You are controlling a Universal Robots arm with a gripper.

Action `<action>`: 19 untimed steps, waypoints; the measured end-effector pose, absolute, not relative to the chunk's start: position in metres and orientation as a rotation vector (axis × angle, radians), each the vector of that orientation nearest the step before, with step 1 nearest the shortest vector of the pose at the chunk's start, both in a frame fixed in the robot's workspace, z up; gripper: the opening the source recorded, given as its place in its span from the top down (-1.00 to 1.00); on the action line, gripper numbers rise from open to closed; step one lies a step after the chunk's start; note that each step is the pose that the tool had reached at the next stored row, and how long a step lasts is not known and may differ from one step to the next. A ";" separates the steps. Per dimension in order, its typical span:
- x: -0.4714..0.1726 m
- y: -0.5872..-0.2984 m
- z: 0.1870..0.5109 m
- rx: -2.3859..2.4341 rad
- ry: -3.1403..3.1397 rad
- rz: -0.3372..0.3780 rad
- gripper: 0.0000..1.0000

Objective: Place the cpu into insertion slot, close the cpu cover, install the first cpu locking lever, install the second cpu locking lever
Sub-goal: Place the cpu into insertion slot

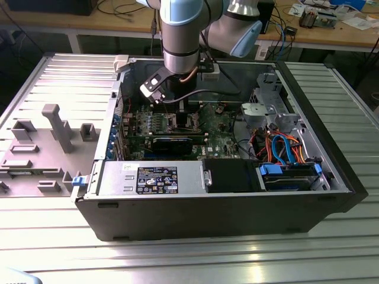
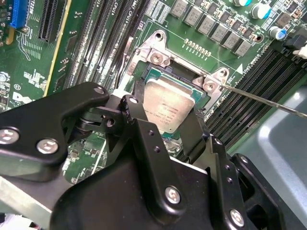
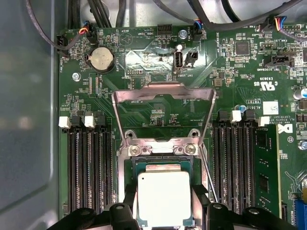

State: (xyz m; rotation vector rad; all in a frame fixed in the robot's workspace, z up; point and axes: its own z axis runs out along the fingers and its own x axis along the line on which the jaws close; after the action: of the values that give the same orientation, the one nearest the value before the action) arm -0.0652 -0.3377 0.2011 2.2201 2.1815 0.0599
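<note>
We are looking into an open computer case, where the robot arm is reaching down over the motherboard's insertion slot. In both wrist views the gripper is clamping the cpu, its black fingers pressing on two opposite edges of the chip. The cpu is sitting squarely over the slot, silver-grey top facing up, inside the shiny rim; we are unable to tell whether it is fully seated. In the first wrist view the cpu cover is standing swung open off the slot, hinged at the rim's screwed edge and leaning toward the coin battery beyond it. A thin wire lever is running out from one corner of the slot. Long black memory slots are flanking the slot on both sides.
</note>
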 end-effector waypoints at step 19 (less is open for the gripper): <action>-0.064 -0.338 0.202 2.227 2.174 0.060 -0.22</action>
State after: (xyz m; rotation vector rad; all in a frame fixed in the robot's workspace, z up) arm -0.0643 -0.3376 0.2015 2.2274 2.1739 0.0604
